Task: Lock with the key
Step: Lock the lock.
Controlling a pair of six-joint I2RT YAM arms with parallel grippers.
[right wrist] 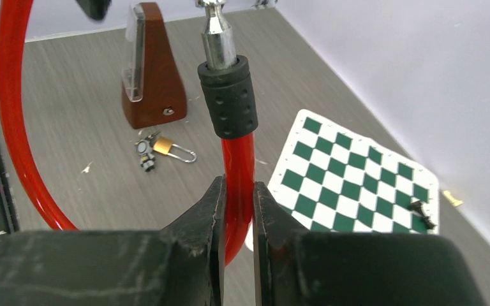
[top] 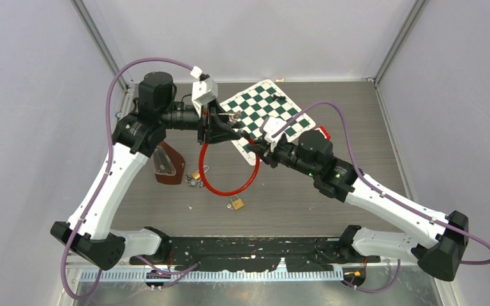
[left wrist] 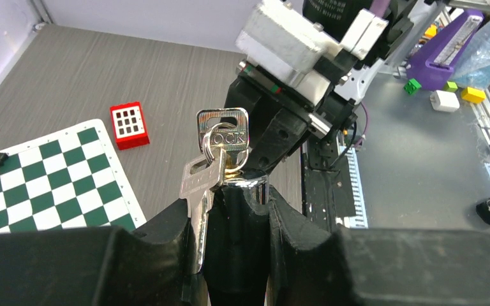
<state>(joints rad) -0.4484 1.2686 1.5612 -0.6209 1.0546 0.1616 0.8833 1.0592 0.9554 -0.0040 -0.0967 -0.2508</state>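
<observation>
My left gripper (left wrist: 249,197) is shut on the black lock body (left wrist: 245,223), which has a chrome top. A bunch of silver keys (left wrist: 222,134) sticks up from that top. The lock's red cable (top: 230,186) hangs in a loop above the table. My right gripper (right wrist: 237,191) is shut on the red cable (right wrist: 238,159) just below its black sleeve (right wrist: 230,95). The metal pin (right wrist: 215,32) points up toward the left gripper (top: 220,127). The pin's tip runs out of the right wrist view, so whether it is in the lock body is hidden.
A green-and-white chessboard (top: 268,115) lies behind the grippers, with a red block (top: 322,132) at its right. A brown metronome (top: 166,164), a brass padlock with keys (top: 196,178) and a second brass padlock (top: 237,203) lie near the cable loop.
</observation>
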